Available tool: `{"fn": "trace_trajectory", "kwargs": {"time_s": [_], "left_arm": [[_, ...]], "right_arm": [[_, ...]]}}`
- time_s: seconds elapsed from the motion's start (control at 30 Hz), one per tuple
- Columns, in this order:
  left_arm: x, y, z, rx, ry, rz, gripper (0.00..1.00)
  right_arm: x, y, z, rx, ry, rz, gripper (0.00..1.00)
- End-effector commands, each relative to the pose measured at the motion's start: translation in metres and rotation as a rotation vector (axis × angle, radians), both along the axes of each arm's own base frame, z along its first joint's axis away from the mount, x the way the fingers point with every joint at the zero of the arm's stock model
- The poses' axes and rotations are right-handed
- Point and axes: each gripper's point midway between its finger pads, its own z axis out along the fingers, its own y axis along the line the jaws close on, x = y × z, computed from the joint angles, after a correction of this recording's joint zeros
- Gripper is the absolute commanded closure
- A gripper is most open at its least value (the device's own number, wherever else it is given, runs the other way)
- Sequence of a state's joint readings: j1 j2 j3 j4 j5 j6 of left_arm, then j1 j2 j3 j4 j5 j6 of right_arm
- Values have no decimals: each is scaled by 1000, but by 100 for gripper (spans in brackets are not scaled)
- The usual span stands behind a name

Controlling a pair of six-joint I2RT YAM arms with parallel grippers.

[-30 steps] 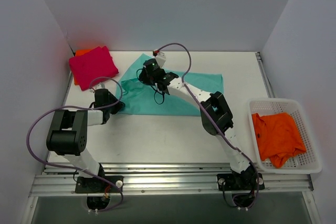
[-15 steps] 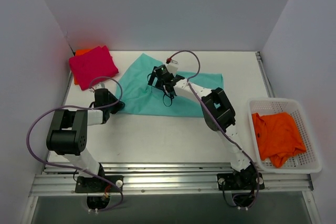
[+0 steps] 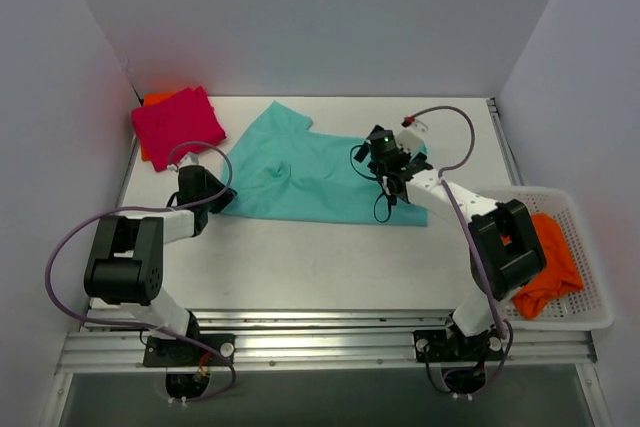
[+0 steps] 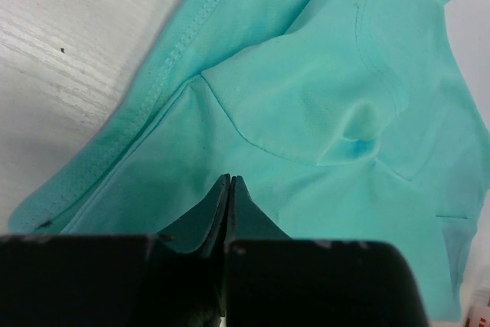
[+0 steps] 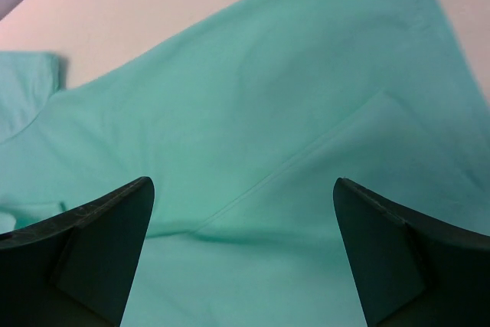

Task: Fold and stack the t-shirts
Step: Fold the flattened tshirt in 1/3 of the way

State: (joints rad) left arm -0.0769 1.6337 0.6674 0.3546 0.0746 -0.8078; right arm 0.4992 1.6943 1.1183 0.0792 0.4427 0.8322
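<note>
Nearest me, the left gripper is clenched tight, its tips pressed down at the near left corner of the teal t-shirt. I cannot tell whether any hem is actually caught between them. If not, a pull from there would slip off and leave the corner lying. If so, a hard tug could drag the whole shirt askew across the worktop. Just ahead of those tips the cloth is doubled and humped, so a fold made now would likely trap the lump. Further over, the right gripper is released, jaws wide, over the shirt's right half, where a second layer shows as a ridge directly beneath it. Closing there might take one layer or both, and the fold could come out crooked. Its cable droops over the cloth and could snag. Beyond the left gripper, at the back, the folded magenta t-shirt sits atop an orange t-shirt. I can read no print, label or brand anywhere.
</note>
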Motion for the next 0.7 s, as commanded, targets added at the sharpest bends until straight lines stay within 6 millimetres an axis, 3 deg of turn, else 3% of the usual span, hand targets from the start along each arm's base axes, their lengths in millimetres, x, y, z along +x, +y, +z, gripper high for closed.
{"fn": "trace_trajectory", "kwargs": {"time_s": [0.0,0.1,0.23,0.43,0.67], "left_arm": [[6,-9,5,-5,-35,-24,98],[6,-13,4,-6,-36,-36,98],[4,-13,4,-2,-37,-34,98],[3,-13,1,0,-34,-38,98],[6,-14,-5,-5,-26,-43,98]], "right_arm": [[-8,-43,-3,-41,-12,-104,0],[-4,-68,-15,-40,6,-144,0],[9,-83,-29,-35,31,-165,2],[28,-90,-47,-40,58,-179,6],[32,-85,-71,-33,95,-163,9]]}}
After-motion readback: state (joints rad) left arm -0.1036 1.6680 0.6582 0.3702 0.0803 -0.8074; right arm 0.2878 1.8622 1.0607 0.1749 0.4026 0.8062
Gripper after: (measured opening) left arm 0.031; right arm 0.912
